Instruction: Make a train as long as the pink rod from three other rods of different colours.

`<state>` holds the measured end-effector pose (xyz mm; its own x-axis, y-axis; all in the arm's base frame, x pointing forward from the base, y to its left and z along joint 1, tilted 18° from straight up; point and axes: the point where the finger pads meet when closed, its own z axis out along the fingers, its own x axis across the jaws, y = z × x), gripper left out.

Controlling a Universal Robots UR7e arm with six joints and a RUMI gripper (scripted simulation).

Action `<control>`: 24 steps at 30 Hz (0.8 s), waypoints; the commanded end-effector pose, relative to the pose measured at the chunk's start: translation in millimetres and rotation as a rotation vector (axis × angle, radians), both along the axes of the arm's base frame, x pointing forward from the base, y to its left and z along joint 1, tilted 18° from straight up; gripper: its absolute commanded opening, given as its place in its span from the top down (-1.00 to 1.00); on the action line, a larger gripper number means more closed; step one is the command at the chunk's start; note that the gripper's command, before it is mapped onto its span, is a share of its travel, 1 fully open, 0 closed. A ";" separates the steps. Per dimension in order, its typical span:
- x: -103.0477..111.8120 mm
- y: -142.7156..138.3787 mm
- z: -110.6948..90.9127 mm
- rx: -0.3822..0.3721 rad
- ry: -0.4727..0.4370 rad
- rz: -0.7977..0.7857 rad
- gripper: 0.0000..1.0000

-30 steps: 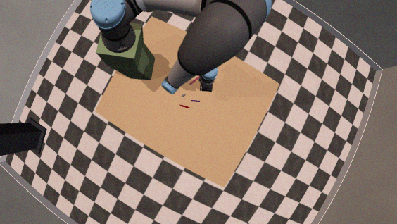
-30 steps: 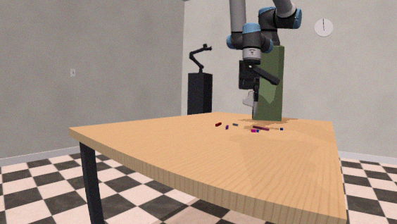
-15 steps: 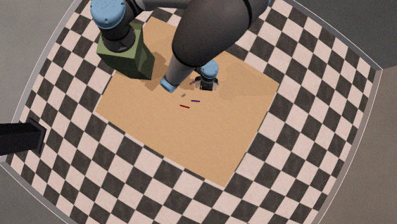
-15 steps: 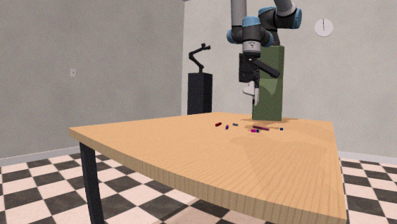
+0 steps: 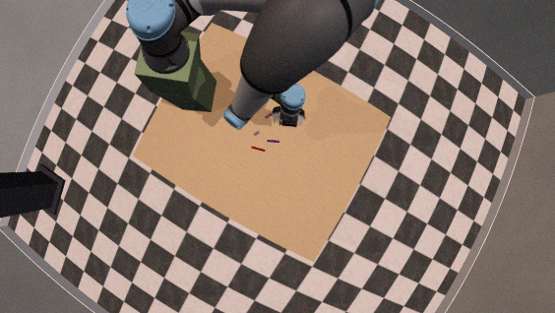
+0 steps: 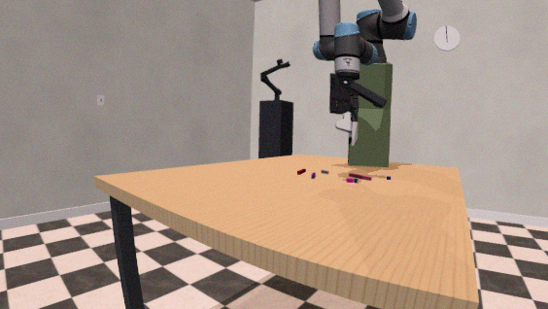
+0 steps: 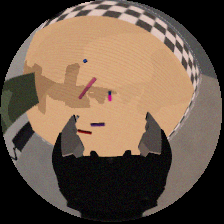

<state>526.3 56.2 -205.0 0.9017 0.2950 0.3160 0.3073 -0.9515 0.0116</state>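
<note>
My gripper [image 5: 288, 119] [image 6: 351, 131] [image 7: 110, 114] is open and empty, hanging well above the wooden table [image 5: 295, 197] [image 6: 291, 219] [image 7: 140, 65]. Below it lies the pink rod [image 6: 359, 176] [image 7: 87, 88], partly hidden by the arm in the overhead view [image 5: 268, 116]. A short magenta rod [image 6: 350, 180] [image 7: 110, 98] lies beside it with a tiny blue rod [image 6: 356, 181] [image 7: 110, 92] at its end. Another blue rod [image 6: 389, 178] [image 7: 85, 61] lies apart. A purple rod [image 5: 273, 141] [image 6: 313, 175] [image 7: 97, 124], a red rod [image 5: 258, 149] [image 6: 301, 171] [image 7: 84, 132] and a grey rod [image 5: 256, 133] [image 6: 325, 172] lie further out.
The arm's green pedestal [image 5: 182, 79] [image 6: 371, 117] stands at the table's back edge, close to the rods. A black stand [image 5: 25, 192] [image 6: 275, 128] is on the floor beyond the table. The arm's elbow hangs over the back of the table.
</note>
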 end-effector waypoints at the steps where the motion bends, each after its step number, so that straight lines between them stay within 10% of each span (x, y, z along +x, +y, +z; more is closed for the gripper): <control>1: -0.7 -0.3 0.0 0.001 0.001 -0.002 -1.00; 24: -1.4 -28.8 -10.2 0.117 0.039 -0.366 -1.00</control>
<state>525.8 36.9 -211.9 0.9506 0.0608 0.3044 0.0850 -0.9942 -0.0666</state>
